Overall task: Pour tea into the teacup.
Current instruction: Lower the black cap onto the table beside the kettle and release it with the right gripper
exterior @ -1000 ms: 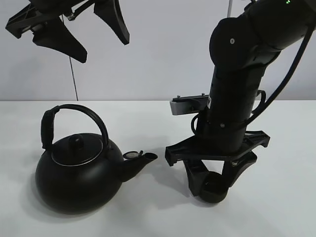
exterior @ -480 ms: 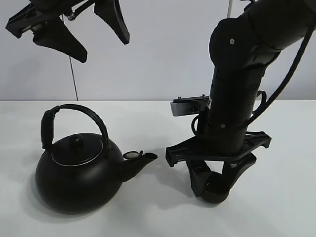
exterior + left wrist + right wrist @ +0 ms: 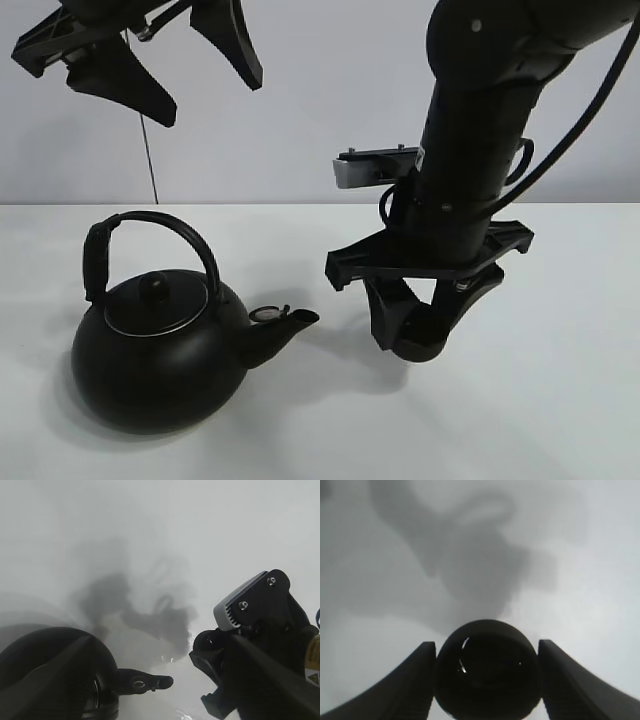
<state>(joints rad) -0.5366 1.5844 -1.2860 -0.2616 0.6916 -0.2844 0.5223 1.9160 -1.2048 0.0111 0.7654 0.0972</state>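
White tabletop (image 3: 560,420), pale wall behind. Small matte-black handleless teacup (image 3: 420,345) gripped in right claw (image 3: 420,335), clear of the surface, near the spout of the round black arched-handle kettle (image 3: 160,350). High overhead, left claw (image 3: 210,100) spread wide. Keep level; set down upright within the spout's reach.

Colour entry: my right gripper (image 3: 418,335) is black throughout. The teacup (image 3: 424,348) is plain matte black, with a few small white glints inside its bowl in my right wrist view. The kettle (image 3: 160,370) is also unpatterned black, apart from a thin silver ring around its lid (image 3: 160,300) and a small grey disc (image 3: 265,313) at the spout. My left gripper (image 3: 210,100) is black, and a silver-grey block (image 3: 360,172) and a yellow label (image 3: 313,655) show on my black right arm. The table (image 3: 560,400) is plain white with soft grey shadows, and the wall (image 3: 330,100) is pale grey-white.
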